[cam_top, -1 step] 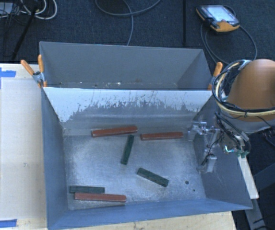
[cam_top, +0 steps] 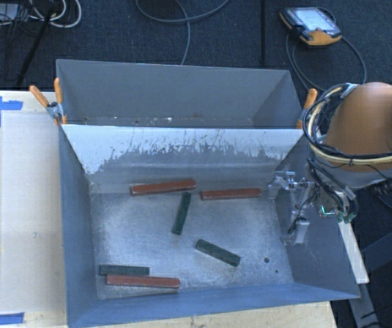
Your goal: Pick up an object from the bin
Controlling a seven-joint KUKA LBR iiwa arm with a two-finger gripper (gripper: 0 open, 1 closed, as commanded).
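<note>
Hanging over the right-hand sloped wall of the bin [cam_top: 182,108], the gripper [cam_top: 297,232] stands against grey metal of nearly its own tone. Its outline is hard to separate from the wall, and whether it is open or closed cannot be determined. The wrist above it is largely hidden by a rounded, glossy orange cover [cam_top: 363,125], cut off at the right side of the view, and by looped cables [cam_top: 317,125]. The bin is sheet metal with slanted walls and a flat, scuffed, speckled floor. Six thin, flat, straight bars lie on that floor. The short reddish-brown bar [cam_top: 230,194] lies at the back, its right end near the gripper but apart from it. The long reddish-brown bar [cam_top: 163,187] lies just left of it, almost in line. The tilted dark green bar [cam_top: 181,213] lies below them, its upper end near the long bar. The lower dark green bar [cam_top: 217,253] lies diagonally, right of centre. At front left, the dark green strip [cam_top: 124,270] lies just beside the front reddish-brown bar [cam_top: 143,281]; contact between them cannot be confirmed.
</note>
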